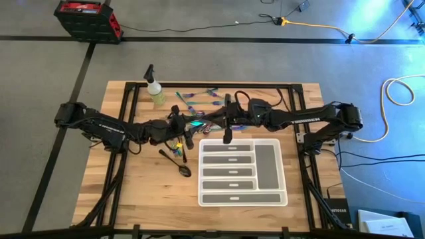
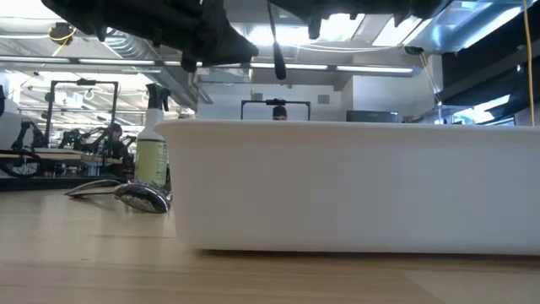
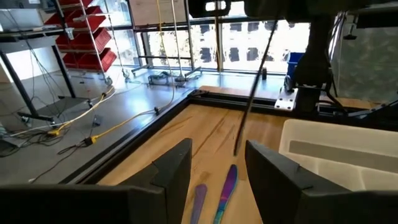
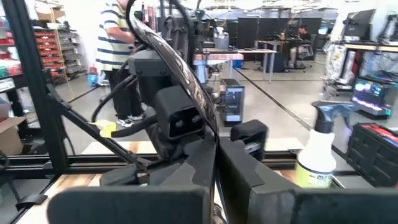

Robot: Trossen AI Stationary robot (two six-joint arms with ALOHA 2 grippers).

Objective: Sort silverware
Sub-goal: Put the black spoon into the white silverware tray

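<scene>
Iridescent silverware (image 1: 194, 101) lies scattered at the table's far middle, and two pieces (image 3: 226, 186) lie on the wood below my left gripper (image 3: 217, 171). That gripper is open with nothing between its fingers. Two dark spoons (image 1: 179, 162) lie left of the white compartment tray (image 1: 273, 196); one spoon (image 2: 139, 196) also shows in the low view. My right gripper (image 1: 226, 122) is shut on a dark slim utensil (image 3: 249, 93), which hangs beyond the tray's far edge. My right gripper pinches the dark utensil near its upper end (image 3: 268, 34) between its two shut fingers (image 4: 199, 168). The fingers lie level and come from the table's right. The utensil hangs below them, slightly slanted, its lower end (image 3: 237, 149) clear of the table and tray.
A yellow-green spray bottle (image 1: 156, 91) stands at the far left of the table. The tray's wall (image 2: 354, 186) fills the low view. A red-and-black box (image 1: 86, 18) sits on the floor beyond the table. A person in a striped shirt (image 4: 121, 37) stands in the room.
</scene>
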